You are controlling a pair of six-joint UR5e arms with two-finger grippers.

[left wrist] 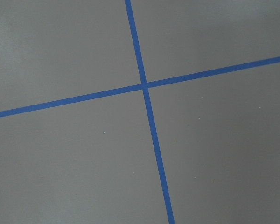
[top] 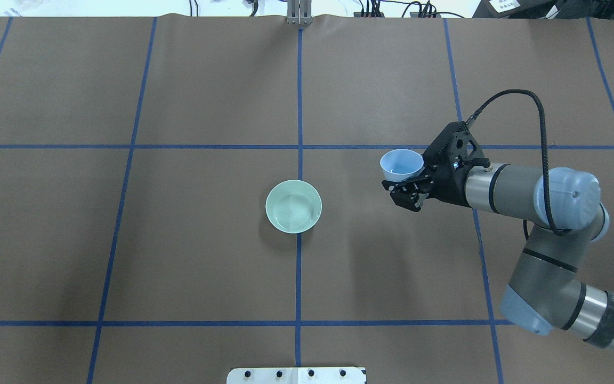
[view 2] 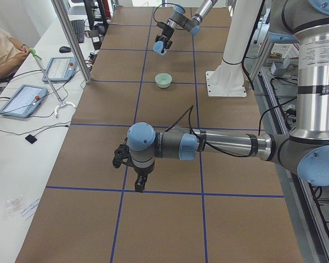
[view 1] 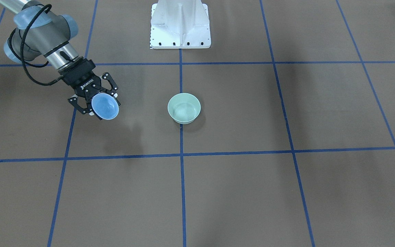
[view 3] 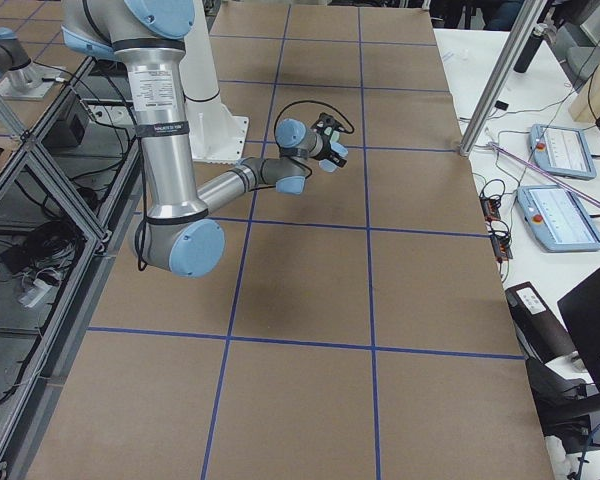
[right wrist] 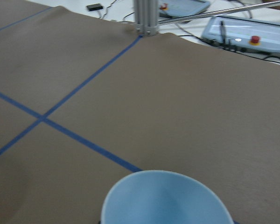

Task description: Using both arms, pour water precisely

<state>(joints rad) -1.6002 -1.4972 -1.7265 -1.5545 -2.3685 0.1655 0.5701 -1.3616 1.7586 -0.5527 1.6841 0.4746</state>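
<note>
My right gripper (top: 411, 184) is shut on a light-blue cup (top: 402, 164), held above the table to the right of a pale-green bowl (top: 293, 206) in the overhead view. Facing the robot, the cup (view 1: 105, 106) hangs left of the bowl (view 1: 184, 108), well apart from it. Faint glints of water (view 1: 183, 111) show inside the bowl. The cup's rim (right wrist: 165, 198) fills the bottom of the right wrist view; I cannot tell whether it holds liquid. My left gripper (view 2: 138, 179) appears only from the left side, high over the table far from the bowl, and I cannot tell its state.
The white pedestal (view 1: 180, 27) stands behind the bowl. Blue tape lines (left wrist: 144, 86) cross the brown table cover. An aluminium post (right wrist: 145, 16) rises at the far edge. Tablets (view 2: 22, 98) and a seated person (view 2: 3, 49) are on the side bench.
</note>
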